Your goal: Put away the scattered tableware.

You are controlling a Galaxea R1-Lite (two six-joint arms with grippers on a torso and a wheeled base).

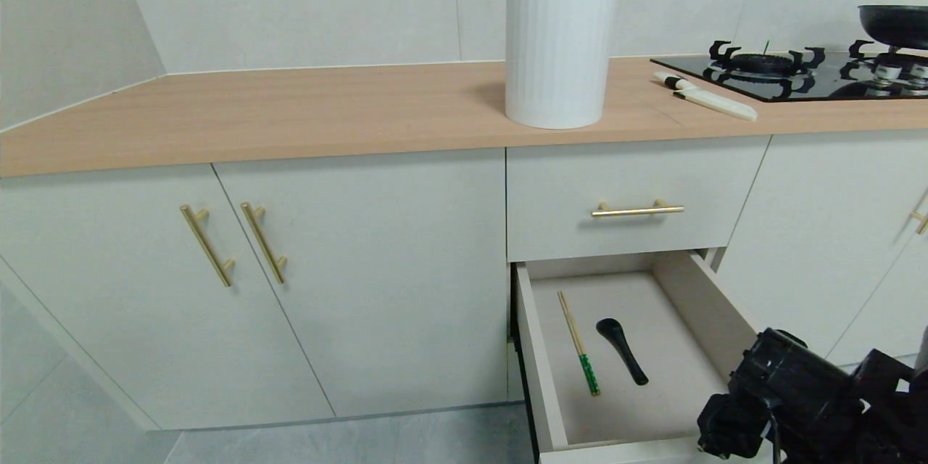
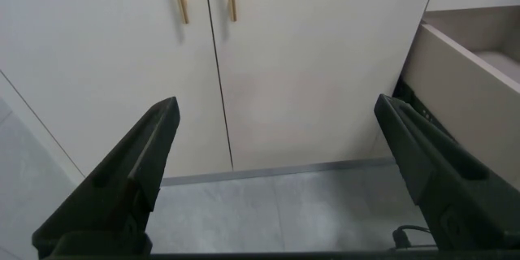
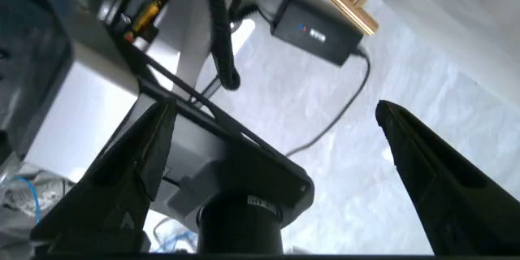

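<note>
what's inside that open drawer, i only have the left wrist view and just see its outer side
observer: a pair of chopsticks with green ends and a black spoon lie side by side, not touching, on the floor of the drawer.
operator: any tableware out on the counter
observer: yes, a white knife lies on the countertop, right beside the gas hob.
operator: is the right gripper holding anything
observer: no, the right gripper is open with nothing between its fingers.
</note>
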